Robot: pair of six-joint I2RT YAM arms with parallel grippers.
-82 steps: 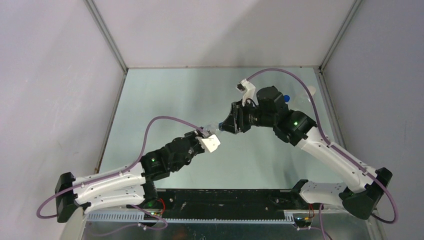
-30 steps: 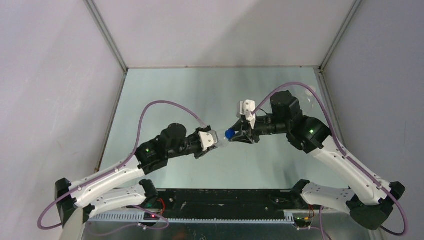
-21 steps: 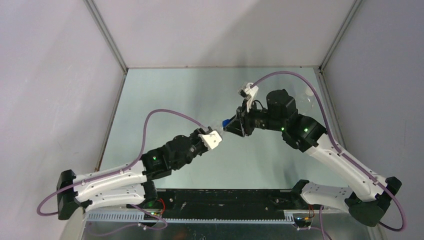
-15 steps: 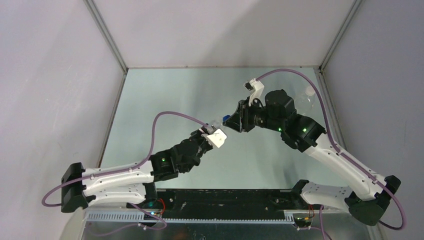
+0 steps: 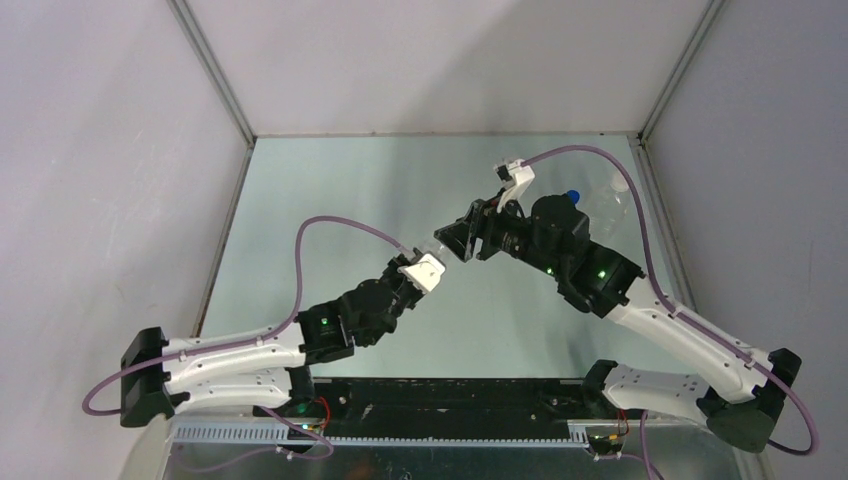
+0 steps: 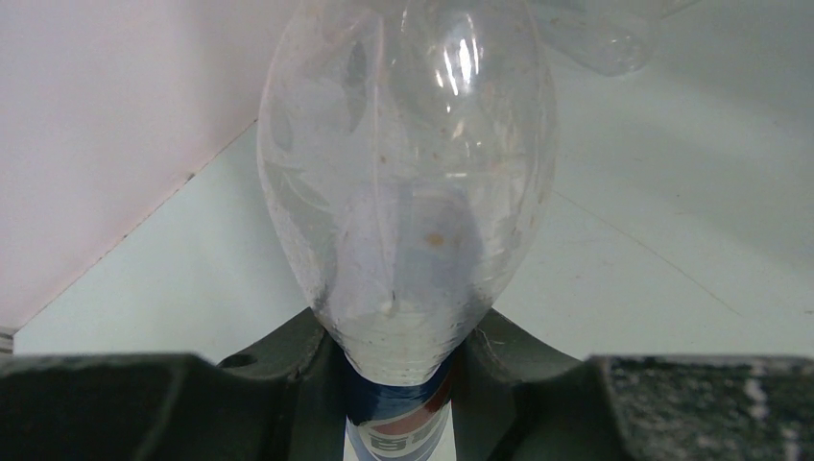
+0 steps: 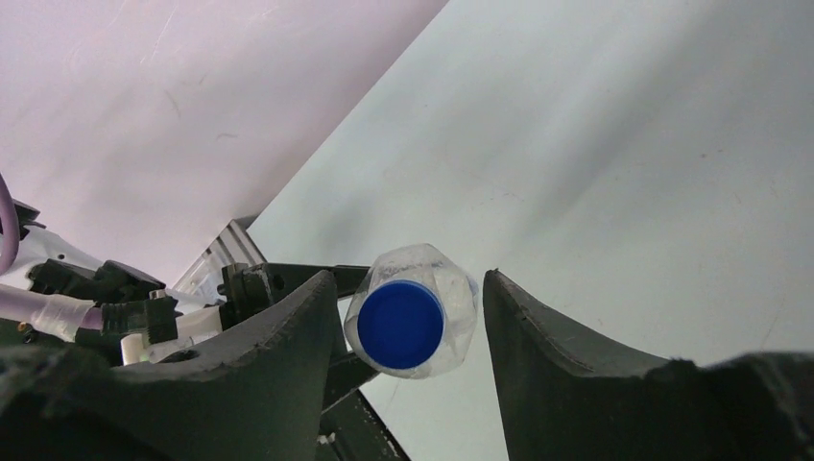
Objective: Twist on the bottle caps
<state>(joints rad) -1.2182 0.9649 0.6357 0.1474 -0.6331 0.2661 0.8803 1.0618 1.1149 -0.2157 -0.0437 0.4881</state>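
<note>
We see a flat, pale grey-green table (image 5: 330, 200), smooth and faintly scuffed, closed in by plain light walls (image 5: 440, 60) at its far edge and along both sides. All that lies on it sits in the far right corner. There, clear plastic bottles (image 5: 608, 203) rest close together, and a small round blue plastic cap (image 5: 573, 197) shows at their left end. We cannot tell whether that cap is on a bottle. In the left wrist view one clear bottle lies on its side.
</note>
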